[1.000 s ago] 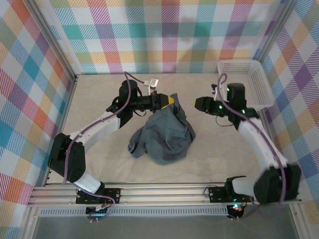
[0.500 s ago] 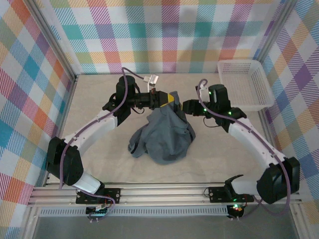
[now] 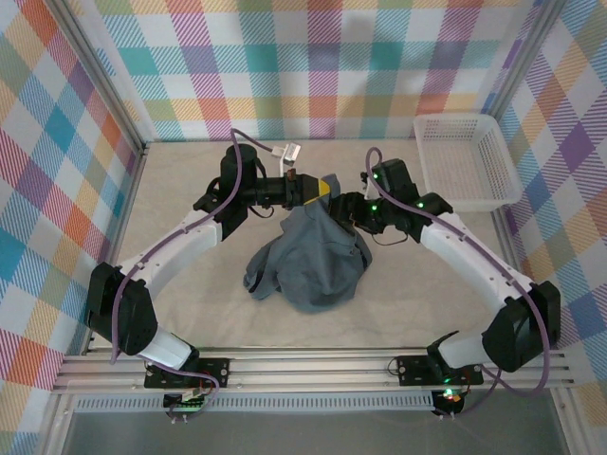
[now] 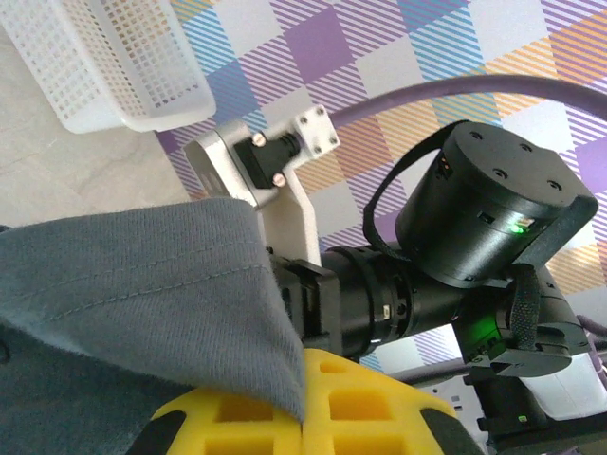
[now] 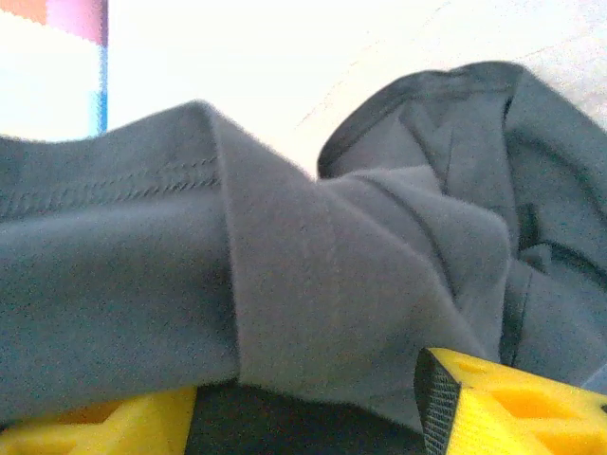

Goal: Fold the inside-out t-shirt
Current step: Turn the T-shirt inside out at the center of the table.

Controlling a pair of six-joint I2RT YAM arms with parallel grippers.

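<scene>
We see the slate blue-grey soft cloth t-shirt [image 3: 311, 258] bunched at the middle of the beige table [image 3: 190, 294]. The left gripper [image 3: 321, 192] holds its 12 o'clock edge, yellow jaws clamped on the hem. At 1 o'clock the right gripper [image 3: 342, 206] straddles a fold, jaws apart.

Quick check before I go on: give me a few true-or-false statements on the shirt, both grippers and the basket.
1. The inside-out t-shirt lies spread flat on the table. False: it is bunched in a heap, its top edge raised.
2. The left gripper is shut on the shirt's edge. True.
3. The right gripper is shut. False: its fingers stand apart, with cloth between them.
4. The white mesh basket in the far right corner holds nothing. True.
</scene>
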